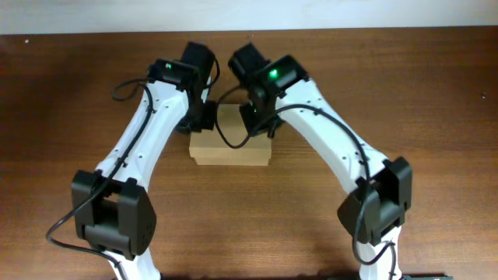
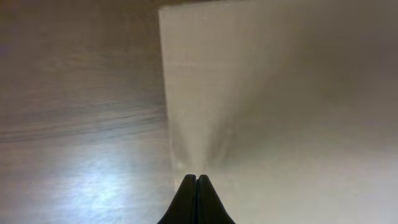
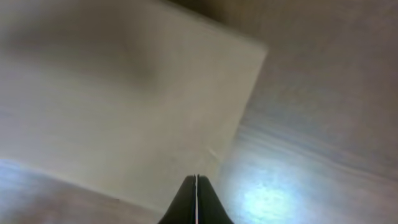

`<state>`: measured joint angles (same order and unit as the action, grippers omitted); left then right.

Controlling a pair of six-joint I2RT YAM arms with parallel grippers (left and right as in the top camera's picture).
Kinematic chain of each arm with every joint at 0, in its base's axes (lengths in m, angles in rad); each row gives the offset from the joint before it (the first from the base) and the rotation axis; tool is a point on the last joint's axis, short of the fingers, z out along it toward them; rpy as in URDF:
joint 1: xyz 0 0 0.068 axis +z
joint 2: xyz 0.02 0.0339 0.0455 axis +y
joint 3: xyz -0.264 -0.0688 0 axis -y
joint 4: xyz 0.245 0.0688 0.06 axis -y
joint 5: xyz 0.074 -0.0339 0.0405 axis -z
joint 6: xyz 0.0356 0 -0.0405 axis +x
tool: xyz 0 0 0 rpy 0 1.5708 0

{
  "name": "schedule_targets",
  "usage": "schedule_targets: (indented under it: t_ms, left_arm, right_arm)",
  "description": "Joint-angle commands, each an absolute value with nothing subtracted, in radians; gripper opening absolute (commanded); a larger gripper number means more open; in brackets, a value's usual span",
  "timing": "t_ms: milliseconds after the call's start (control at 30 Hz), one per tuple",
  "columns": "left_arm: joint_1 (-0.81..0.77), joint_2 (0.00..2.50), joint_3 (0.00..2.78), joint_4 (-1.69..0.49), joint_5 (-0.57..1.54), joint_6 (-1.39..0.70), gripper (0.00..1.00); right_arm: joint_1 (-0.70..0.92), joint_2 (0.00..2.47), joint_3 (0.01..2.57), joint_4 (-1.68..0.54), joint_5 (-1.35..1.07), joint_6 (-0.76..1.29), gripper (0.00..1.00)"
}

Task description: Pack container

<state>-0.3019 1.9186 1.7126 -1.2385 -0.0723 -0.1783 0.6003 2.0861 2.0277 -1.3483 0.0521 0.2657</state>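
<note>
A small tan cardboard box [image 1: 231,146] sits near the middle of the wooden table [image 1: 436,101], lid down, with both arms bent over its far edge. The left gripper [image 2: 196,180] and right gripper [image 3: 196,180] each have jaws pressed fully together, holding nothing, their tips at or just above the flat top at opposite corners. With the flap lying flat, packing looks close to done, perhaps only a final press left; the contents cannot be seen.

Bare brown wooden table [image 1: 436,117]
</note>
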Motion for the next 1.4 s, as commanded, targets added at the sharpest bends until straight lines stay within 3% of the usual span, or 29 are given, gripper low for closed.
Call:
schedule_targets:
  t_ms: [0,500,733,900,1133,1367]
  left_arm:
    - [-0.278,1.909,1.623,-1.184,-0.023,-0.162,0.02]
    - [-0.273,1.909,1.522,-1.072,-0.022,-0.162,0.01]
    - [-0.213,1.905,1.772,-1.162,-0.026,-0.162,0.03]
    - [-0.090,1.905,2.034,-1.198,-0.081,-0.149,0.16]
    - [0.083,1.905,2.310,-1.235,-0.083,-0.073,0.20]
    - [0.139,1.903,2.692,-1.272,-0.095,-0.047,0.24]
  right_arm:
    - [0.604,2.072,1.914,-1.291,0.007,0.276,0.04]
    - [0.588,2.068,1.832,-1.197,0.036,0.275,0.04]
    - [0.530,2.014,2.127,-1.336,0.179,0.265,0.04]
    - [0.404,1.987,2.410,-1.473,0.321,0.265,0.04]
    - [0.194,1.983,2.698,-1.614,0.326,0.216,0.04]
    - [0.116,1.900,3.044,-1.638,0.326,0.216,0.04]
